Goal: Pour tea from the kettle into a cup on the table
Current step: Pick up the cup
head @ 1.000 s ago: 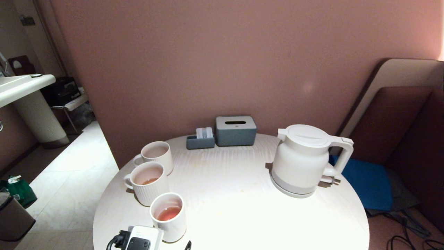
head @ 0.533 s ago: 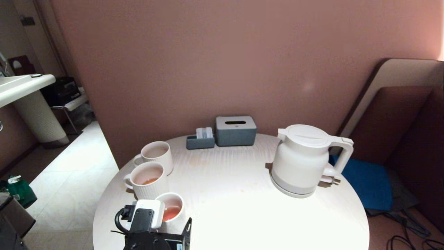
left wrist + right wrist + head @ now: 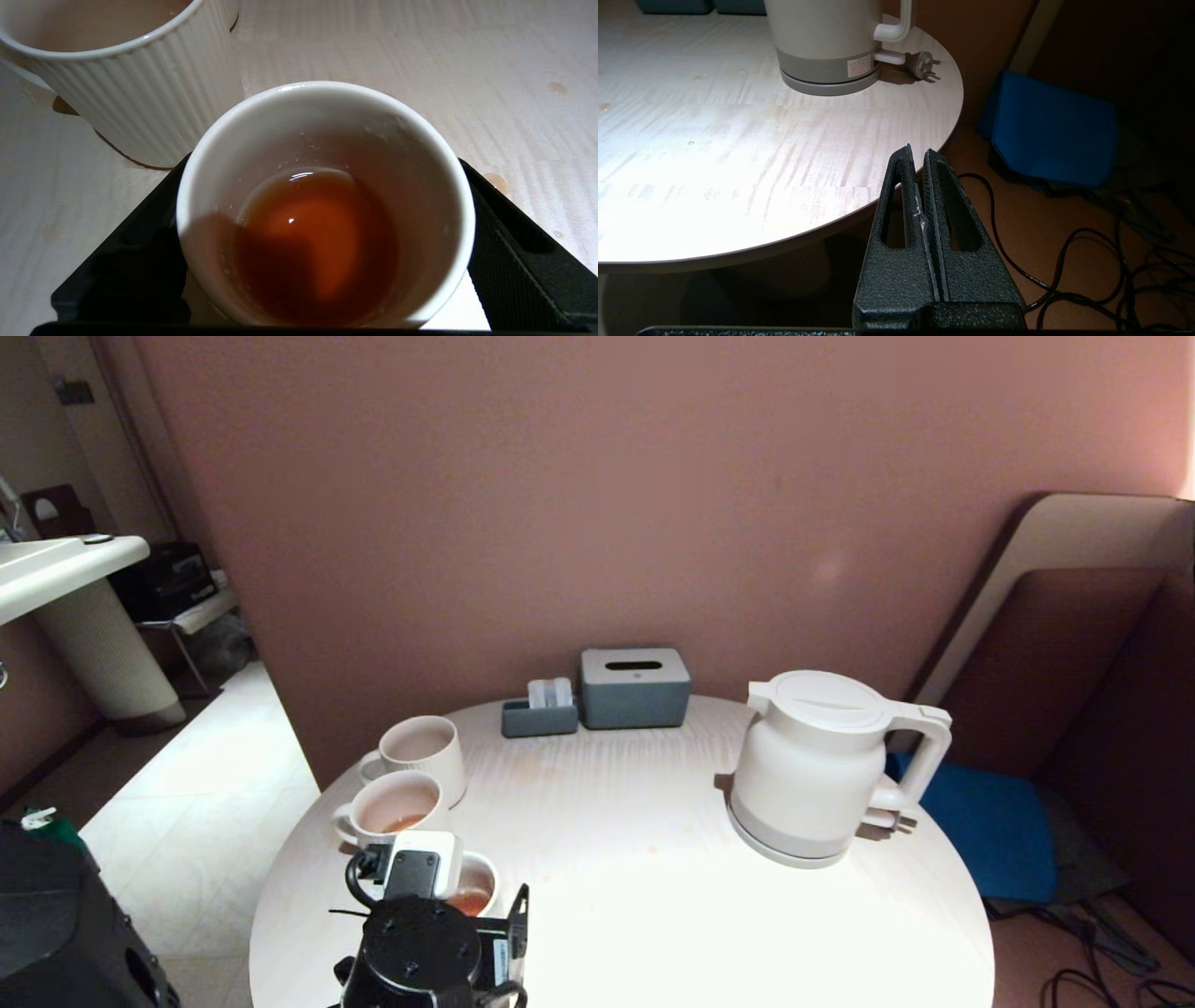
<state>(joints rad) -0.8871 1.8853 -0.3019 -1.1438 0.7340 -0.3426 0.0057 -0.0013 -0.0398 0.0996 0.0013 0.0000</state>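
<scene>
Since the earlier frame, the left gripper (image 3: 322, 261) has been advanced over the near table (image 3: 653, 896) edge until its wide-spread fingers (image 3: 514, 261) flank the small cup (image 3: 327, 200), which stands just beside a ribbed mug (image 3: 140, 88). Tea (image 3: 317, 242) already lies shallow in the cup. Contact with the cup wall cannot be told. For a sound grasp, the cup should be centred and squeezed gently, without nudging the mug. The kettle (image 3: 812, 765) stands well apart on the table's far right; the right gripper (image 3: 920, 158) is parked beside the table edge, closed and empty.
</scene>
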